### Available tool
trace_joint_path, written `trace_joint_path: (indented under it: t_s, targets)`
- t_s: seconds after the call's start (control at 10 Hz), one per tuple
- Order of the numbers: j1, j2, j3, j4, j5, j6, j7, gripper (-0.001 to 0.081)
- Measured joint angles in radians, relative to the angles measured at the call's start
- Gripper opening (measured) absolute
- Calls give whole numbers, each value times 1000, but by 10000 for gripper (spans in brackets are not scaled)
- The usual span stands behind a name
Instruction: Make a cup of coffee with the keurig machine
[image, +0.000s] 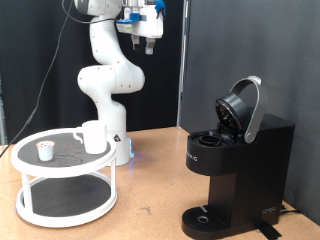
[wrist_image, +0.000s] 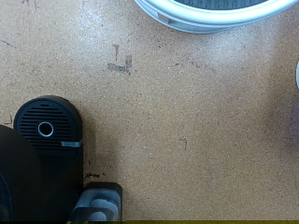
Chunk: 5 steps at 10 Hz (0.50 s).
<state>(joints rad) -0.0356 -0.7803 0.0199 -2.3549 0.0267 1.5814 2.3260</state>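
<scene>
The black keurig machine (image: 235, 165) stands at the exterior view's right with its domed lid (image: 243, 108) hinged up and open. Its round drip tray (image: 205, 217) is bare. The white cup (image: 93, 136) stands on the top tier of a white round wire stand (image: 66, 178) at the exterior view's left, beside a tiny white pod (image: 44, 150). My gripper (image: 148, 44) hangs high above the table, between stand and machine, open with nothing between its fingers. In the wrist view the machine (wrist_image: 42, 154) shows from above; the fingers and the cup do not show.
The white arm's base (image: 112, 135) stands behind the stand. Bare wooden table (wrist_image: 187, 112) lies between the stand's rim (wrist_image: 210, 21) and the machine. A grey panel stands behind the machine.
</scene>
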Motion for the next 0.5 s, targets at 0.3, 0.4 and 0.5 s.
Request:
trace_joint_path:
  t_s: [0.3, 0.4, 0.5]
  targets:
    - [-5, 0, -38, 0, 0, -1, -49, 734]
    - [-14, 0, -71, 0, -3, -1, -77, 734]
    - [-26, 0, -101, 1, -19, -4, -99, 734]
